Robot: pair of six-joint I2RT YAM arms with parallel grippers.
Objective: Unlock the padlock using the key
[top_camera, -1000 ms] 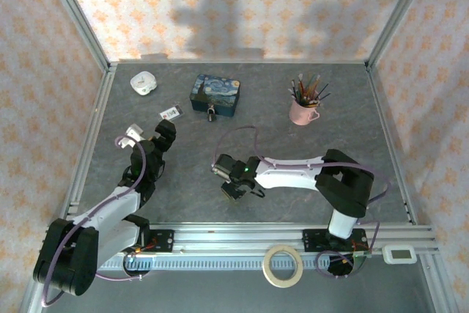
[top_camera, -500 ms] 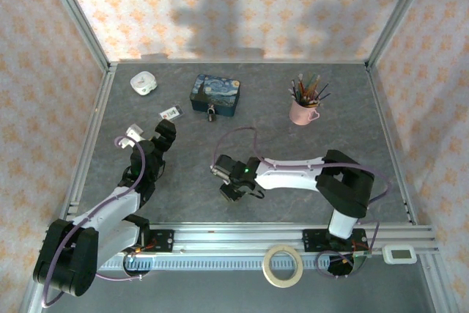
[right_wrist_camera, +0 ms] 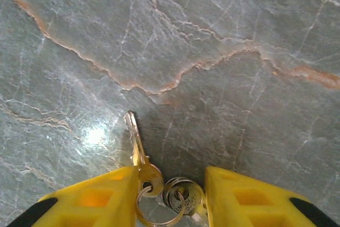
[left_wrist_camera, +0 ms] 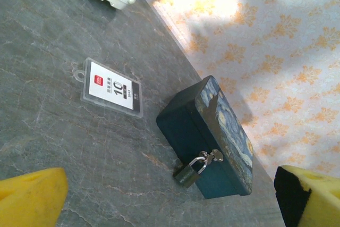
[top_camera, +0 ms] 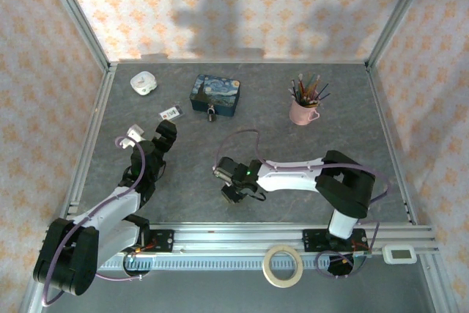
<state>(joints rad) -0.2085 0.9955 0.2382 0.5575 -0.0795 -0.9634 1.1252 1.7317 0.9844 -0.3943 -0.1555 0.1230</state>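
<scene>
The left tool (top_camera: 163,133) hangs over the left part of the counter (top_camera: 352,100) with its jaws spread wide apart and nothing between them; in its wrist view the yellow fingertips (left_wrist_camera: 32,198) sit at the bottom corners with bare grey stone between. It faces the far side, where the padlock (left_wrist_camera: 189,172) sits against the near face of the blue starry tin (left_wrist_camera: 212,131); its silver shackle passes through the tin's clasp, and its dark body rests at the foot of the tin, touching it. A white tag (left_wrist_camera: 111,87) with a red mark lies flat just left of the tin; a white rounded object (top_camera: 143,82) lies at the far left; a pink cup (top_camera: 300,111) of pencils stands at the far right; a roll of tape (top_camera: 283,265) lies on the near rail.

The right tool (right_wrist_camera: 167,200) is low over the near middle of the counter, well apart from the padlock; its yellow fingers (right_wrist_camera: 244,200) stand close on either side of the key (right_wrist_camera: 135,139). The ring and the heads of the bunch lie in the gap; one blade lies flat on the counter and points to the far side; the left finger overlaps that key's head. Whether the pads already clamp the bunch or only flank it, I cannot tell.
</scene>
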